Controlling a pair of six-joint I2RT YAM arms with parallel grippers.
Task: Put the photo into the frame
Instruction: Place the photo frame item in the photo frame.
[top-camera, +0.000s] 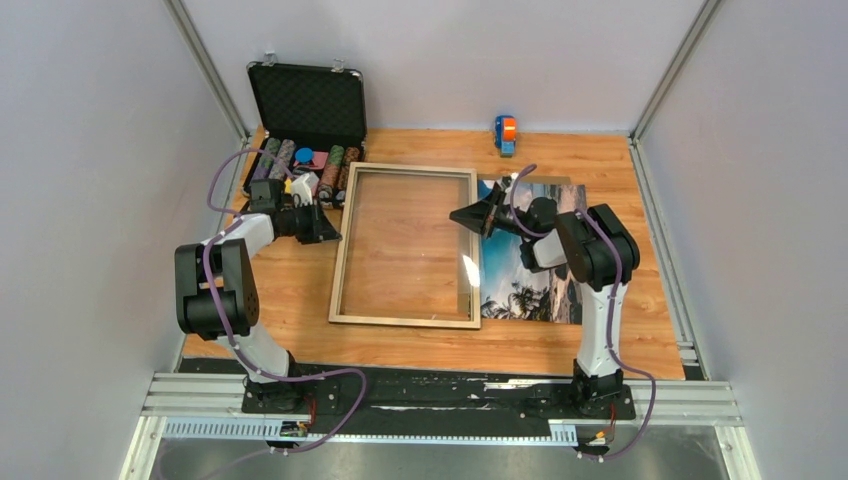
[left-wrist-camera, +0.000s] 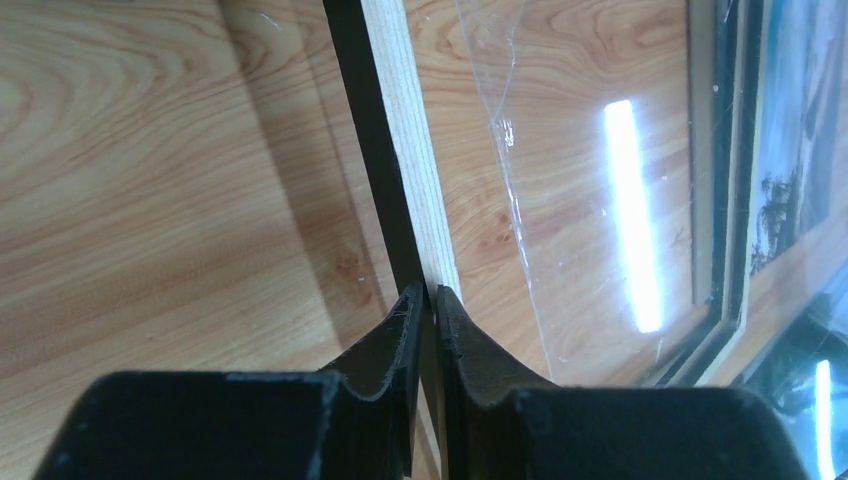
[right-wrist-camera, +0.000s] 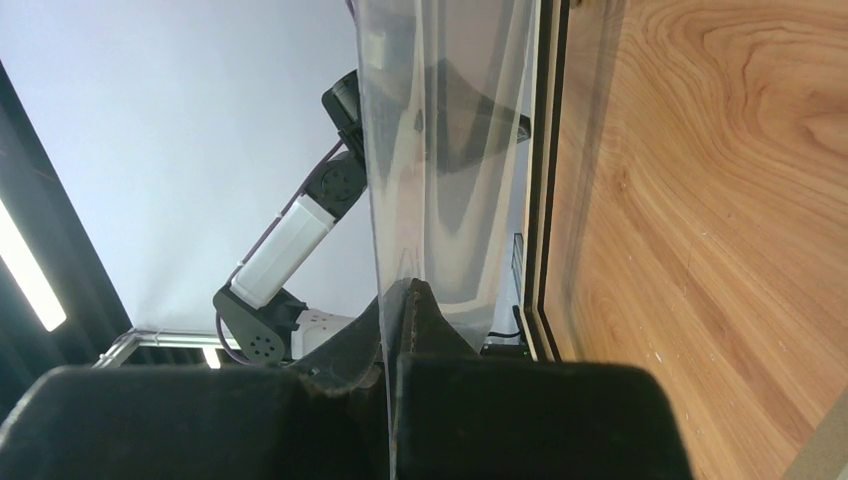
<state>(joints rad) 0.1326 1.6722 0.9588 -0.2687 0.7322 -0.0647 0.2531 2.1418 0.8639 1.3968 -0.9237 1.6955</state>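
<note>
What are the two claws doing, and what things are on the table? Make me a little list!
left claw: pinching the frame's left edge
right claw: shut on the clear sheet
frame: flat in the middle of the table
clear sheet: lifted at the frame's right side
photo: on the table right of the frame, not in it yet
case: open, back left, with chips inside

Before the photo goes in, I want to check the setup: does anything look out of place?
Yes. The clear pane is not lying flat in the frame: the right gripper pinches it by an edge and holds it up off the frame, and it looks slightly bowed. Nothing else stands out.
</note>
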